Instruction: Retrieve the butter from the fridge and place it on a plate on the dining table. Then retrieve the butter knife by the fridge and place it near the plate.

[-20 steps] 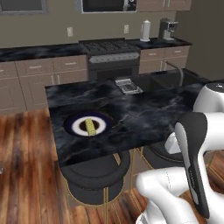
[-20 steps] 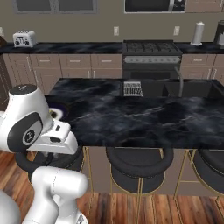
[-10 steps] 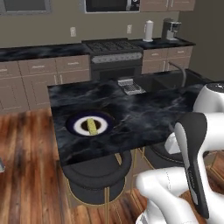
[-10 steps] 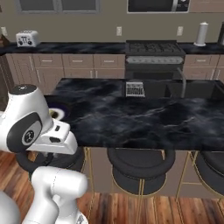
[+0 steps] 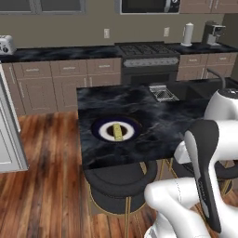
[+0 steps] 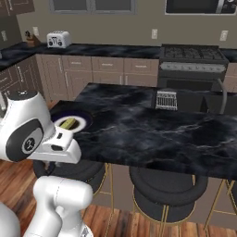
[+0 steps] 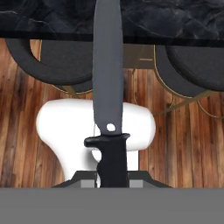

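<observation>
My gripper [image 7: 113,178] is shut on the black handle of the butter knife [image 7: 108,70]. Its long grey blade points up toward the edge of the dining table [image 7: 166,19]. In the left base view the yellow butter [image 5: 118,132] lies in the dark centre of the navy-rimmed plate [image 5: 99,129], near the left end of the black marble dining table [image 5: 158,123]. From the right base view the butter [image 6: 68,123] and plate [image 6: 84,121] sit at the near left corner of the table [image 6: 152,134], just behind my white arm.
Round dark stools [image 5: 118,179] [image 6: 166,185] stand under the table's near edge. A small metal rack [image 5: 162,93] lies at the table's far side. Counters, a stove [image 5: 148,53] and a toaster [image 6: 58,39] line the back wall. A tall pale grey panel [image 5: 8,130] stands at the left.
The whole scene has slid to the right in both base views, so the base has moved. The plate with the butter now shows more fully in the right base view.
</observation>
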{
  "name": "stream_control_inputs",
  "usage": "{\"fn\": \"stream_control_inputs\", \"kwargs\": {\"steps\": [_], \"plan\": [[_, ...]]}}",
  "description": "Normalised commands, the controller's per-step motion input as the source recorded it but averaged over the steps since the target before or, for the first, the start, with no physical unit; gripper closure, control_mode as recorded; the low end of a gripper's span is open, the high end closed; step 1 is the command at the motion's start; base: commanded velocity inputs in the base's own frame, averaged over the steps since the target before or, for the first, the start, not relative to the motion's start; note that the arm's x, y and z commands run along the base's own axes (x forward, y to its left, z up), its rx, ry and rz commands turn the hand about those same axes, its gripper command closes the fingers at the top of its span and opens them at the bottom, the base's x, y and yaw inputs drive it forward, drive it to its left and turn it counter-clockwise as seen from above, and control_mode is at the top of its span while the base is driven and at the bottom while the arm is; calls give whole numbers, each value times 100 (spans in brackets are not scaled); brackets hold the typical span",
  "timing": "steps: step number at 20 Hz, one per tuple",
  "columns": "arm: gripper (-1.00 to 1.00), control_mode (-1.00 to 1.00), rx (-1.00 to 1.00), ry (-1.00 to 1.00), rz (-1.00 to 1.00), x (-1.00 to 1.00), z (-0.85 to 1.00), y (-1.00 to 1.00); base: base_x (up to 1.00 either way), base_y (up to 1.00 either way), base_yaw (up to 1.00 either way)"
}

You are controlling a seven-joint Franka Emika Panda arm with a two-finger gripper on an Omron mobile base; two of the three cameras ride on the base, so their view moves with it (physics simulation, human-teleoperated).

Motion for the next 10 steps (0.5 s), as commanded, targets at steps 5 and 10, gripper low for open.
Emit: {"fn": "stream_control_inputs", "kwargs": {"steps": [5,10], "plan": [[100,100,0,0,0,0,0,0,24,1,0],[100,-100,0,0,0,0,0,0,0,0,0]]}}
